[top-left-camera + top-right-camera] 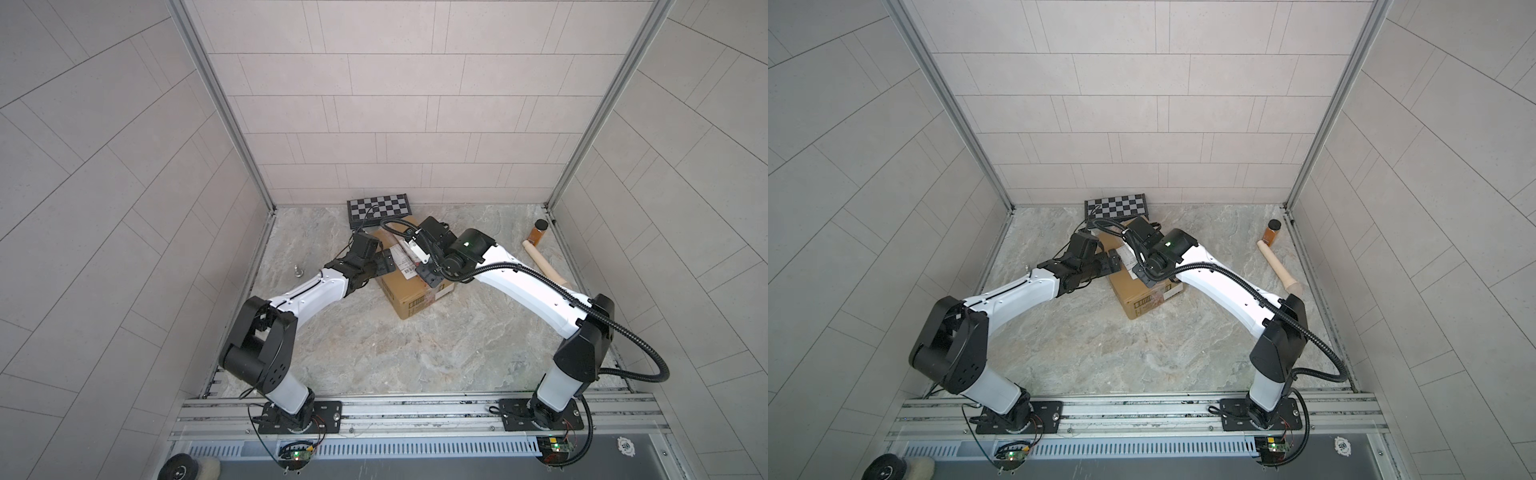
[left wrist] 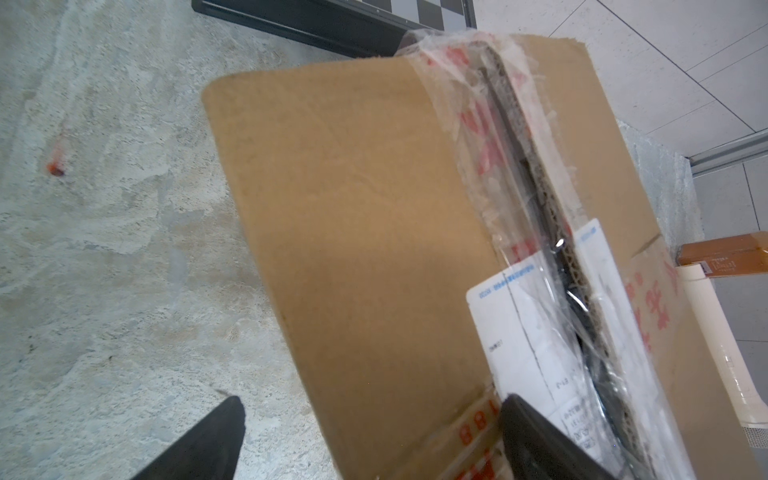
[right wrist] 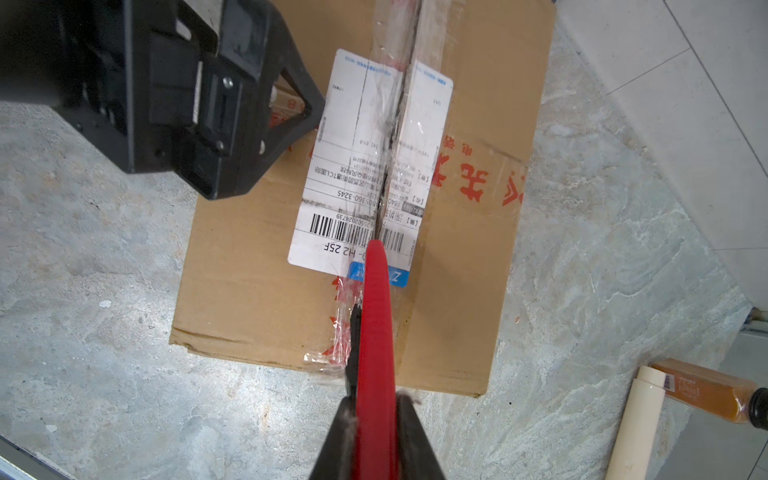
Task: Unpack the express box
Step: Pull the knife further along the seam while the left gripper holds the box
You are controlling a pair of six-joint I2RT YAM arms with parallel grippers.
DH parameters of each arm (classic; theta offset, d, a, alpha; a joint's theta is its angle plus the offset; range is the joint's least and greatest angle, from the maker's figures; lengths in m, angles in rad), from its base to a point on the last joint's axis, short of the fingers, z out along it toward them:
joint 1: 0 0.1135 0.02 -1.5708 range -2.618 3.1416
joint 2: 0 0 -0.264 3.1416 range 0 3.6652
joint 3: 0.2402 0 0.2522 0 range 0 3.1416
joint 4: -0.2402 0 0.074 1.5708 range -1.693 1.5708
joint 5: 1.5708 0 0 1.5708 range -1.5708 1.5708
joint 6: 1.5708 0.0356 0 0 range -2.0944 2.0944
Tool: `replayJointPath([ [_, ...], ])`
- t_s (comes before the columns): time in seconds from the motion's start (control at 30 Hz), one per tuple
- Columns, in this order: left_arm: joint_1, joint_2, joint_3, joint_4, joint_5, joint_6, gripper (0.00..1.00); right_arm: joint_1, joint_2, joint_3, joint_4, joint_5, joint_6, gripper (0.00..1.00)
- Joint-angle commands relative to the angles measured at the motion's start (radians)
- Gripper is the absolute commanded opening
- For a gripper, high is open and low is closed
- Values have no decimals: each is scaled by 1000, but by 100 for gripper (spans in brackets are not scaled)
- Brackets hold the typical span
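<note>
The express box point(image 1: 409, 297) point(image 1: 1142, 299), a brown carton with a white label, clear tape and red characters, lies mid-floor. My right gripper point(image 3: 376, 399) point(image 1: 428, 277) is shut on a red cutter point(image 3: 376, 316). The cutter's tip sits on the taped centre seam at the label's barcode point(image 3: 357, 230). Beyond the tip, the seam point(image 2: 536, 174) shows as a dark slit through label and tape. My left gripper point(image 2: 370, 415) point(image 1: 384, 266) is open over the box's left side. One finger point(image 2: 523, 432) is above the label, the other point(image 2: 216, 428) is past the box edge over the floor.
A black-and-white checkered board case point(image 1: 378, 210) lies against the back wall, right behind the box. An amber bottle point(image 1: 536, 233) and a wooden rolling pin point(image 1: 544, 259) lie at the right wall. A small metal piece point(image 1: 297, 271) stands near the left wall.
</note>
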Motion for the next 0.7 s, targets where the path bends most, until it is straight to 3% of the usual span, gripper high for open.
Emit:
replayJointPath([
  [0.0, 11, 33, -56, -101, -41, 12, 98, 5, 72, 29, -37, -72, 27, 0],
  [0.4, 11, -102, -71, -3, 67, 16, 99, -33, 49, 18, -4, -144, 39, 0],
  [0.67, 4, -183, -63, -9, 76, 12, 100, -39, 25, 0, 38, -237, 21, 0],
])
